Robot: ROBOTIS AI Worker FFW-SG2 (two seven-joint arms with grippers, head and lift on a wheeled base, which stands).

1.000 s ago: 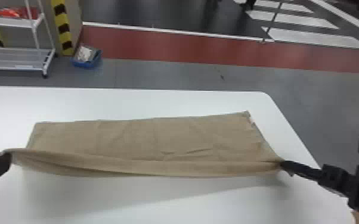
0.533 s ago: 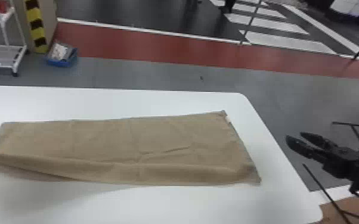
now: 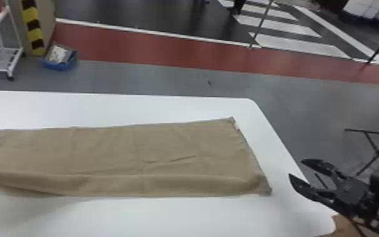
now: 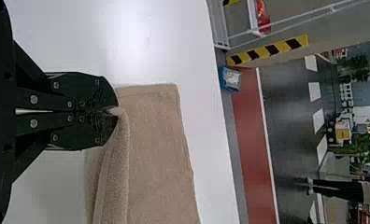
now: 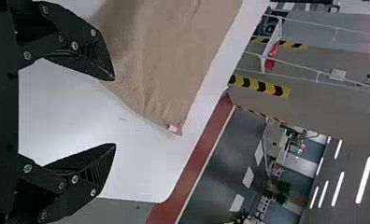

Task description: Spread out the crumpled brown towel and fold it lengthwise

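"Where is the brown cloth towel (image 3: 104, 148)?" asks one.

"It lies long and mostly flat on the white table (image 3: 198, 217) with round corners," says the other. "Its near side bends up in a soft, puffy roll, and a few creases run across the middle."

"What do the grippers do?"

"The black left gripper (image 4: 115, 112) is pinched tight on the towel's near left corner. The black right gripper (image 3: 296, 168) is wide and holds nothing. It is past the towel's right end, by the table's right edge."

"Where is there room?"

"White table shows in front of the towel, and a strip runs behind it. There is also a gap between the towel's right end and the right gripper."
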